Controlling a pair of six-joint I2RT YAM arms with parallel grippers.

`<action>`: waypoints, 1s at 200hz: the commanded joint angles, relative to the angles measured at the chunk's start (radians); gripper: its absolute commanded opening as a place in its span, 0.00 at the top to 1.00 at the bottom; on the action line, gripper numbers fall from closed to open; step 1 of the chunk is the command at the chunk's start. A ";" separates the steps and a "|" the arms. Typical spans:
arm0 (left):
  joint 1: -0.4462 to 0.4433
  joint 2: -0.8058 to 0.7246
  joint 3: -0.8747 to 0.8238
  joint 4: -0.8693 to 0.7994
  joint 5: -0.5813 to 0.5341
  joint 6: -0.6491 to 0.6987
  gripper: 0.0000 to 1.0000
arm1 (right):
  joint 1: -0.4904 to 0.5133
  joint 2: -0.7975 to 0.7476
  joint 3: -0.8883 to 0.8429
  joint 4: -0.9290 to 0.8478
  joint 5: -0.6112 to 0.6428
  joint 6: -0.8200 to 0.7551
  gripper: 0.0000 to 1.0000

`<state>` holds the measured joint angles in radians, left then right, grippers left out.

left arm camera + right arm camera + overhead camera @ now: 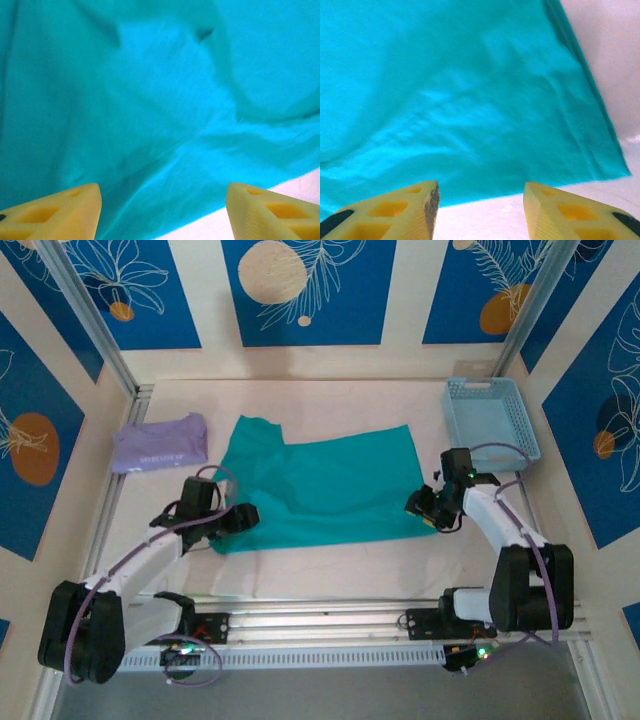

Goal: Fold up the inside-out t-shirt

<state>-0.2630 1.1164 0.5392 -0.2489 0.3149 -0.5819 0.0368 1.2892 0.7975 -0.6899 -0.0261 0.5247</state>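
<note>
Since both grippers hang right at the near edge of the teal t-shirt (320, 485), I think the best move is to grab that edge with both at once. The left gripper (243, 516) is open, and its yellow fingers (60, 215) stand apart with nothing between them, just over the near left corner of the shirt. The right gripper (422, 506) is open too, with its yellow fingers (395, 212) apart over the near right corner. Each one should go straight down and pinch only the cloth edge. Then they should lift together and carry it to the far side, so the edges match up. The shirt lies spread out in the middle of the white table (330, 575). It looks bumpy with wrinkles by the left gripper, so it might bunch up there if that side gets pulled too fast. A lavender plastic package lies at the far left, close to the teal sleeve but not touching it, so the fold should stay away from it. A blue basket (455, 420) sits at the far right, apart from the shirt and not in the way.
</note>
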 commanded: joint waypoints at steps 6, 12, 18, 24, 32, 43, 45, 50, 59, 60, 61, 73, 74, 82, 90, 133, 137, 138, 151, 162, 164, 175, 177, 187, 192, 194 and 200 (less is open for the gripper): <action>0.063 0.148 0.200 0.096 -0.085 0.033 0.31 | 0.046 0.134 0.162 0.193 0.030 -0.032 0.47; 0.083 0.204 0.243 0.126 -0.082 0.034 0.31 | 0.049 0.179 0.203 0.214 0.055 -0.044 0.47; 0.103 0.266 0.293 0.154 -0.075 0.036 0.31 | 0.048 0.251 0.269 0.230 0.083 -0.066 0.46; 0.123 0.329 0.347 0.169 -0.064 0.044 0.31 | 0.045 0.302 0.318 0.231 0.102 -0.077 0.45; 0.143 0.413 0.432 0.163 -0.052 0.062 0.31 | 0.040 0.392 0.408 0.229 0.138 -0.098 0.44; 0.162 0.525 0.549 0.145 -0.040 0.093 0.31 | 0.032 0.497 0.505 0.225 0.171 -0.122 0.44; 0.166 0.545 0.571 0.141 -0.040 0.101 0.31 | 0.031 0.512 0.524 0.224 0.176 -0.126 0.43; 0.172 0.591 0.621 0.124 -0.043 0.115 0.31 | 0.027 0.556 0.564 0.220 0.186 -0.134 0.43; 0.182 0.674 0.722 0.079 -0.051 0.151 0.31 | 0.020 0.629 0.636 0.204 0.195 -0.146 0.42; 0.183 0.683 0.733 0.073 -0.053 0.153 0.31 | 0.019 0.637 0.643 0.203 0.197 -0.148 0.42; 0.184 0.694 0.743 0.068 -0.055 0.158 0.31 | 0.019 0.643 0.653 0.201 0.197 -0.148 0.42; 0.193 0.800 0.877 -0.015 -0.065 0.204 0.31 | 0.010 0.732 0.742 0.177 0.193 -0.155 0.42; 0.193 0.816 0.877 -0.023 -0.065 0.208 0.31 | 0.010 0.740 0.750 0.173 0.193 -0.155 0.42; 0.197 0.876 0.957 -0.070 -0.069 0.239 0.31 | 0.007 0.791 0.805 0.152 0.187 -0.161 0.42; 0.199 0.931 1.032 -0.113 -0.073 0.279 0.31 | 0.007 0.838 0.861 0.133 0.186 -0.165 0.42; 0.199 1.185 1.397 -0.333 -0.115 0.421 0.32 | 0.008 1.025 1.146 -0.062 0.198 -0.191 0.43; 0.199 1.208 1.426 -0.354 -0.115 0.432 0.32 | 0.008 1.040 1.169 -0.080 0.201 -0.193 0.43; 0.199 1.212 1.435 -0.360 -0.115 0.435 0.32 | 0.008 1.044 1.174 -0.084 0.202 -0.192 0.43; 0.199 1.271 1.526 -0.415 -0.111 0.461 0.32 | 0.011 1.087 1.236 -0.126 0.215 -0.202 0.43; 0.198 1.317 1.595 -0.449 -0.100 0.477 0.32 | 0.011 1.115 1.282 -0.154 0.221 -0.208 0.44; 0.197 1.324 1.607 -0.455 -0.098 0.479 0.32 | 0.011 1.119 1.289 -0.158 0.221 -0.209 0.44; 0.197 1.371 1.670 -0.485 -0.083 0.489 0.32 | 0.011 1.142 1.327 -0.181 0.222 -0.211 0.44; 0.198 1.380 1.684 -0.490 -0.078 0.491 0.32 | 0.011 1.146 1.335 -0.184 0.221 -0.212 0.44; 0.197 1.423 1.746 -0.524 -0.069 0.493 0.32 | 0.010 1.167 1.371 -0.209 0.219 -0.210 0.45; 0.198 1.443 1.776 -0.539 -0.063 0.489 0.32 | 0.011 1.182 1.388 -0.223 0.218 -0.210 0.45; 0.198 1.454 1.787 -0.545 -0.057 0.487 0.33 | 0.011 1.185 1.396 -0.227 0.217 -0.210 0.45; 0.197 1.483 1.839 -0.585 -0.040 0.490 0.34 | 0.012 1.201 1.418 -0.244 0.211 -0.211 0.46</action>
<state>-0.0723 2.5053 2.2379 -0.6720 0.2222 -0.1364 0.0437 2.4313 2.1338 -0.8139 0.1848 0.3347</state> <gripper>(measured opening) 0.677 0.551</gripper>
